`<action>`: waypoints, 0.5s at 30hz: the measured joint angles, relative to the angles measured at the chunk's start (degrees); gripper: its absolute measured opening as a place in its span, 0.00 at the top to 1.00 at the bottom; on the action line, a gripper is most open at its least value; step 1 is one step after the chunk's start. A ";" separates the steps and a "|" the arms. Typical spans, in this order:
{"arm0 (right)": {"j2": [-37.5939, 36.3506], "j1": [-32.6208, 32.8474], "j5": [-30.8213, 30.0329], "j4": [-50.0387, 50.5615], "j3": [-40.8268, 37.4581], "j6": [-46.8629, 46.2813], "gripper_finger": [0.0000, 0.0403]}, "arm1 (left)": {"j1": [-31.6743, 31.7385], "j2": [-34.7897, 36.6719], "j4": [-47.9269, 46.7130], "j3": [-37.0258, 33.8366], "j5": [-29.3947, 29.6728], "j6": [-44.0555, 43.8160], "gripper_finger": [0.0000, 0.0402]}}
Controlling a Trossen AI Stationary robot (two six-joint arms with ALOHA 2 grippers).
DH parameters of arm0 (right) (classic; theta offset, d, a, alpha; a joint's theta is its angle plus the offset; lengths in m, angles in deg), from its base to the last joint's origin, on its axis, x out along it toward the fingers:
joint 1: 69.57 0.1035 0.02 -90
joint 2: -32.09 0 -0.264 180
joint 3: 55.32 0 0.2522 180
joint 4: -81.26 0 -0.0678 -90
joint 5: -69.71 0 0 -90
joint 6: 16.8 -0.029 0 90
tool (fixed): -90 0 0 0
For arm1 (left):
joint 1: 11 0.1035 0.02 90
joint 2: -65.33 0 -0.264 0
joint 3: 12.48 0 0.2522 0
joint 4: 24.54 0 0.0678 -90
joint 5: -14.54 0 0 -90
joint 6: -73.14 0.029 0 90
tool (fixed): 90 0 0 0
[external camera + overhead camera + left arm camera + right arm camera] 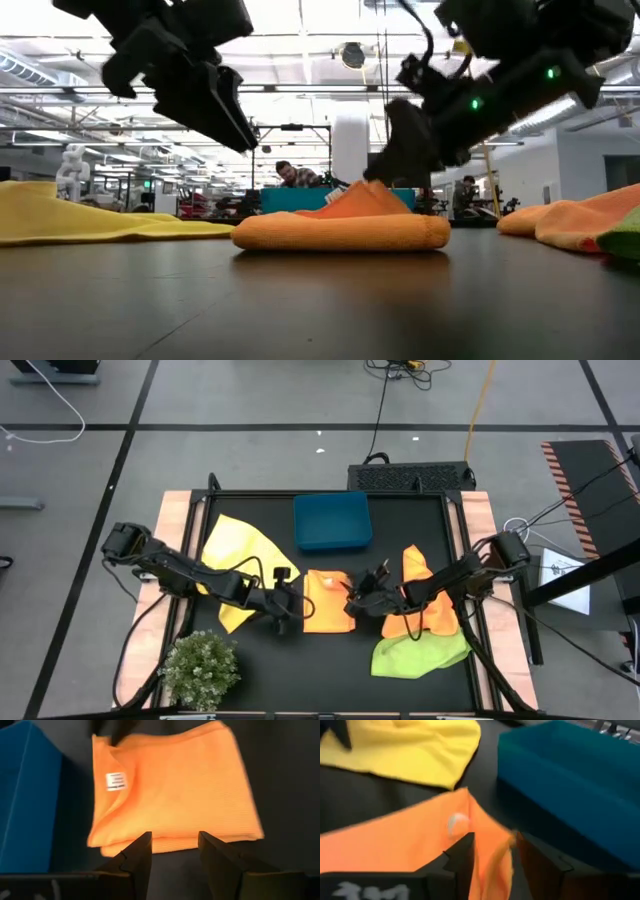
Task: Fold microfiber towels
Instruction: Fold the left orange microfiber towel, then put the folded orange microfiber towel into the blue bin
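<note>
Orange folded towel (328, 602) lies mid-desk before the bin (332, 520), its raised corner between the right gripper's open fingers, left gripper (175, 845) spread just beside its edge; soft, light, limp cloth probably best gripped at corners.

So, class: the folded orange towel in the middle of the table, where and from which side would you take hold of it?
Probably grip the folded orange towel at its loose corner nearest the blue bin, coming from the right. That corner stands raised off the stack, and the right end effector is open around it there. The left end effector hovers open at the opposite, flat edge.
</note>
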 joint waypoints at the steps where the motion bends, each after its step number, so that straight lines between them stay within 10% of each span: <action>1: -1.03 0.00 -0.17 0.00 0.00 0.58 0.62 | -0.42 0.00 0.36 0.00 0.09 0.10 0.59; 7: -5.70 0.30 -0.78 -0.12 0.04 3.61 0.60 | -1.87 0.00 2.51 0.01 0.47 -1.16 0.59; 15: -3.66 0.66 12.63 -0.07 0.04 6.66 0.65 | -3.30 -0.01 5.54 0.02 0.99 -2.44 0.59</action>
